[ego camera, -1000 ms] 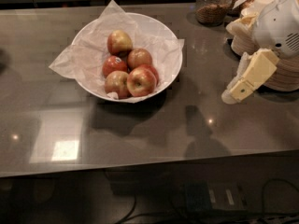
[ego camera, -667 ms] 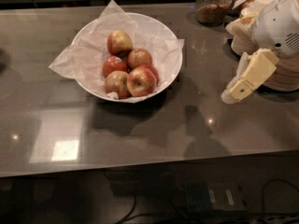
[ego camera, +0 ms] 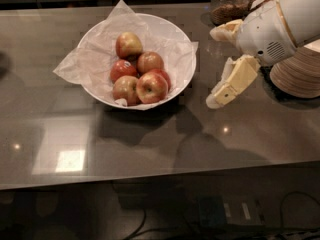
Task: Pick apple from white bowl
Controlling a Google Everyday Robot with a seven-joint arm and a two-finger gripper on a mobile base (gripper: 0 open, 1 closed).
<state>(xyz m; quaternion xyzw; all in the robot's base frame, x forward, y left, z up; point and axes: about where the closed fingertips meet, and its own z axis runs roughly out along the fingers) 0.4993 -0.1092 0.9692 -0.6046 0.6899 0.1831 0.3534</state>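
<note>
The white bowl [ego camera: 177, 44], lined with crumpled white paper, sits on the grey counter at the centre left. It holds several apples. The large apple [ego camera: 151, 87], red streaked over yellow, lies at the front right of the pile. A deep-red apple [ego camera: 123, 69] and paler ones lie around it. My gripper [ego camera: 213, 68] is to the right of the bowl, just beyond its rim, above the counter. Its two cream fingers are spread apart and hold nothing. The lower finger [ego camera: 232, 81] points down and left.
A stack of tan paper plates [ego camera: 300, 71] stands at the right edge, behind my arm. A glass jar [ego camera: 227, 4] with brown contents stands at the back right. The counter's front edge [ego camera: 150, 181] runs across the lower part of the view.
My gripper has moved left, from beside the plates to close by the bowl's right rim. The bowl and apples have not moved.
</note>
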